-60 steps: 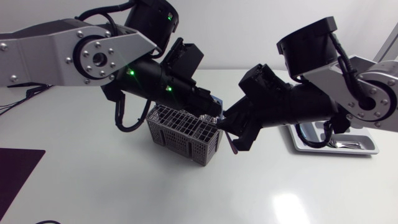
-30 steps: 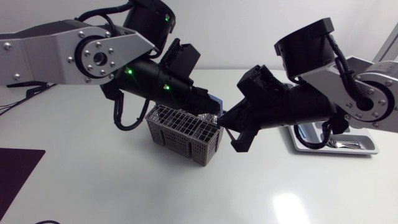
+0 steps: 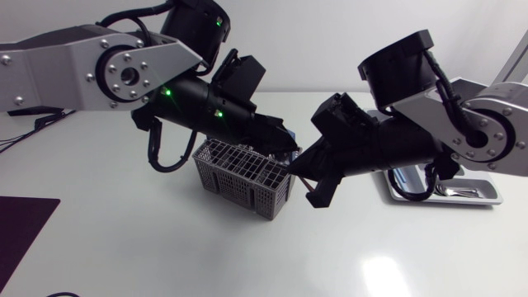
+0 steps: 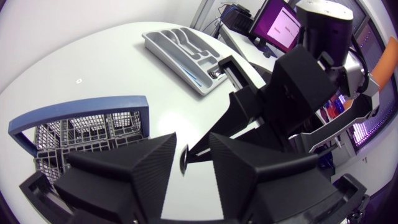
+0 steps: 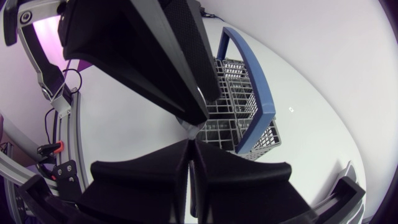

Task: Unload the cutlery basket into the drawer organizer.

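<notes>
The grey wire cutlery basket (image 3: 239, 175) with a blue handle (image 5: 247, 71) stands mid-table. My left gripper (image 3: 283, 146) hangs over its right end, fingers apart. My right gripper (image 3: 304, 170) meets it tip to tip and is shut on a thin piece of cutlery (image 4: 200, 149). That piece still lies between the left gripper's (image 4: 189, 149) open fingers without being pinched. In the right wrist view the right gripper's (image 5: 189, 144) fingers are pressed together. A dark end of the cutlery (image 3: 312, 191) pokes out below it. The grey drawer organizer (image 3: 487, 198) lies at the table's right.
Several divided compartments show in the organizer (image 4: 163, 51) in the left wrist view, some cutlery lying in one near its end. A dark mat (image 3: 21, 231) lies at the table's left edge. White tabletop spreads in front of the basket.
The right gripper has shut on the cutlery and the left gripper's fingers have come apart. Both arms have shifted only slightly over the basket's right end.
</notes>
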`<state>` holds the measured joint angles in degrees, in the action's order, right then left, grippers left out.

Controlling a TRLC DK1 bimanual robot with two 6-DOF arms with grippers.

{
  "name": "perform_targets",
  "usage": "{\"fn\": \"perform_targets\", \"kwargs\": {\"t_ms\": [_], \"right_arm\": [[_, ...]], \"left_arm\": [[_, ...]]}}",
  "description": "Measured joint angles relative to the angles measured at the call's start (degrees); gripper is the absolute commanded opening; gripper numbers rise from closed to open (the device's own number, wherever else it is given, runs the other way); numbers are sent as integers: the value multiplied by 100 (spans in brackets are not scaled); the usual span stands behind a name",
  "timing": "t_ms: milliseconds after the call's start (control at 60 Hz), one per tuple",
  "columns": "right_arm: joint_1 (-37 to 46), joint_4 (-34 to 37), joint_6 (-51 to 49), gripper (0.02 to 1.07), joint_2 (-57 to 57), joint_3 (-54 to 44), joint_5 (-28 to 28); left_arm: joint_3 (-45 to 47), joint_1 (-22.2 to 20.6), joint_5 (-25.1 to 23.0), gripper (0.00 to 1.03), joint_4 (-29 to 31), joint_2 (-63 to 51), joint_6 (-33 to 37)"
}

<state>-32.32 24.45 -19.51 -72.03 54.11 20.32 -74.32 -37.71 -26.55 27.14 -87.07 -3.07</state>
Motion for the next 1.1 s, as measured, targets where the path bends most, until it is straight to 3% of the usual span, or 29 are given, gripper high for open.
{"fn": "perform_targets", "kwargs": {"t_ms": [117, 417, 550, 767, 1100], "right_arm": [[2, 76, -24, 8, 0, 0, 59], [442, 459, -560, 8, 0, -22, 260], [1088, 717, -1080, 8, 0, -22, 542], [2402, 1327, -2212, 8, -149, -15, 949], [4138, 1652, -4035, 8, -1082, 98, 1134]], "left_arm": [[0, 61, -26, 78, -66, 146, 0], [2, 437, -46, 81, -295, 509, 2], [11, 579, 15, 81, -323, 597, 28], [251, 743, 721, 81, -345, 892, 452], [573, 1316, 761, 82, -341, 1001, 835]]}}
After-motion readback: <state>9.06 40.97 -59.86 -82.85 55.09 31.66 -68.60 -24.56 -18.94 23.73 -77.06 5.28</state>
